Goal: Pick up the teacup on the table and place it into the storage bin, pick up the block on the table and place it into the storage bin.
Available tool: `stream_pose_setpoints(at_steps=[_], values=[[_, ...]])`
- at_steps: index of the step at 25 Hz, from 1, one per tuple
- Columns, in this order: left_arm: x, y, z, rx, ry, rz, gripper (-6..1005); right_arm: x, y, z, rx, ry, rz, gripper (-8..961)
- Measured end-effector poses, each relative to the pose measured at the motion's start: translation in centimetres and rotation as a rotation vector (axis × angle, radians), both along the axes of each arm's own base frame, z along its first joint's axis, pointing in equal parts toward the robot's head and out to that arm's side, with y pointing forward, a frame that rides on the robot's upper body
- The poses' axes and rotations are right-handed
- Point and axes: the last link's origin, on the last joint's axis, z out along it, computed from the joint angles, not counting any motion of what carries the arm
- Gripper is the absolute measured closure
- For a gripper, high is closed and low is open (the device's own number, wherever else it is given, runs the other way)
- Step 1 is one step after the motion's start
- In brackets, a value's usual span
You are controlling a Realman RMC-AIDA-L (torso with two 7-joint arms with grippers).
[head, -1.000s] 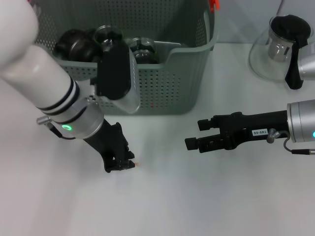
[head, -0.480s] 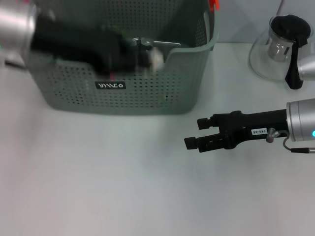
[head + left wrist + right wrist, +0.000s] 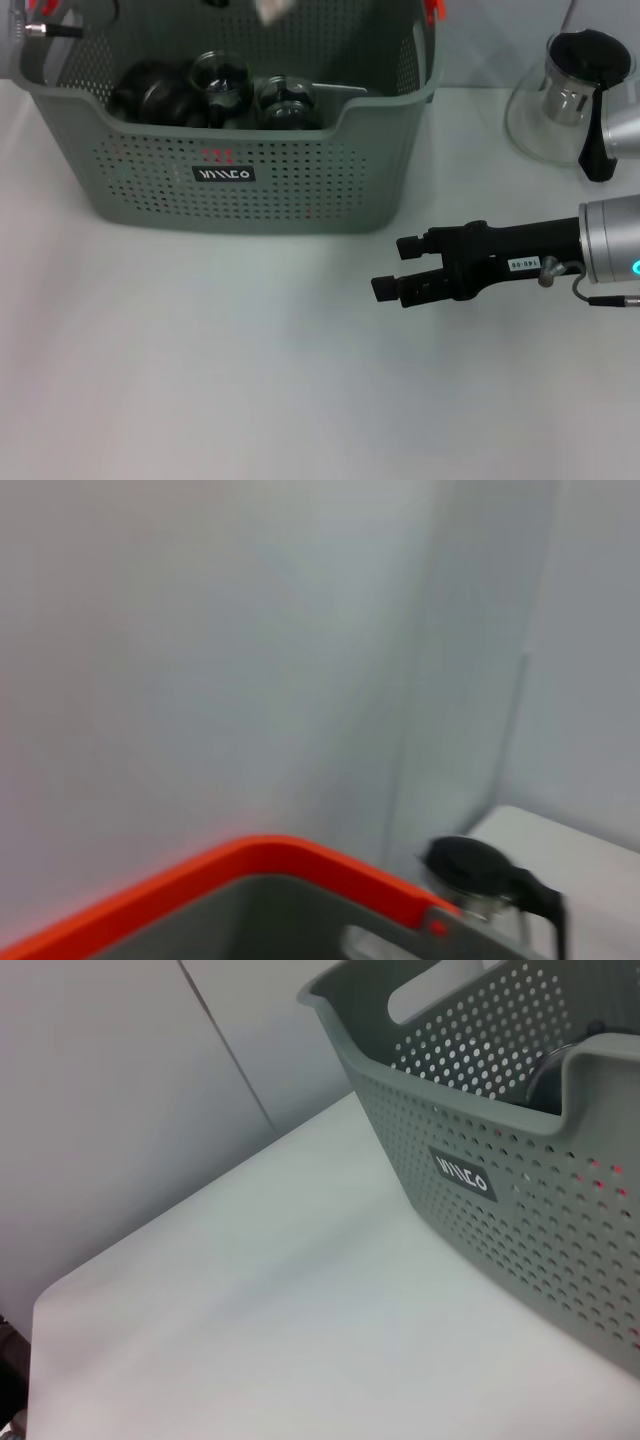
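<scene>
Found the storage bin (image 3: 300,190) at 11 o'clock on the white table (image 3: 250,390), its black label (image 3: 224,174) facing the robot and an orange handle clip (image 3: 432,10) on its 3 o'clock wall. Counted two clear glass cups (image 3: 222,78) side by side inside it, next to a dark rounded item (image 3: 150,92); could not tell which of the cups was the task's teacup.

Caught the right gripper (image 3: 393,268) at 3 o'clock, reaching toward 9 o'clock above bare tabletop, well apart from the bin's near corner. Showed its jaws spread, with nothing between them.

Saw only a sliver of the left arm (image 3: 35,25) at the 11 o'clock corner, above the bin's far rim, with its gripper outside all three pictures.

Spotted the clear glass teapot (image 3: 560,100) with its black lid at 2 o'clock, just past the bin.

Showed, in the right wrist view, the bin's perforated wall (image 3: 520,1160) and the label. Took in, in the left wrist view, the bin's orange-edged rim (image 3: 250,865) and the teapot beyond it.
</scene>
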Motion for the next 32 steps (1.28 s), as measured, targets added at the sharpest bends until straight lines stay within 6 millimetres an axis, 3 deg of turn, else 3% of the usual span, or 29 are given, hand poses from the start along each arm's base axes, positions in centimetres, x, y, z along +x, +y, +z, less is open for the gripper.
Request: stream_pose_setpoints(at_steps=[5, 12, 14, 19, 24, 32], values=[[-0.1, 0.9, 0.0, 0.057, 0.010, 0.028, 737, -0.1, 0.1, 0.1, 0.000, 0.000, 0.001, 11], [-0.1, 0.5, 1.5, 0.097, -0.014, 0.029, 554, -0.1, 0.1, 0.2, 0.001, 0.001, 0.001, 12], [0.0, -0.7, 2.3, 0.072, -0.059, 0.002, 482, -0.1, 0.1, 0.2, 0.002, 0.002, 0.003, 12], [-0.7, -7.1, 2.6, -0.098, -0.177, -0.205, 260, 0.0, 0.3, 0.5, 0.017, 0.009, 0.009, 12], [-4.4, -11.6, 0.8, -0.140, -0.183, -0.263, 73, -0.2, 0.2, 0.7, 0.025, 0.027, 0.035, 12], [-9.3, -14.5, -3.2, -0.173, -0.195, -0.181, 59, -1.5, 0.7, 0.8, 0.085, 0.086, 0.106, 12]])
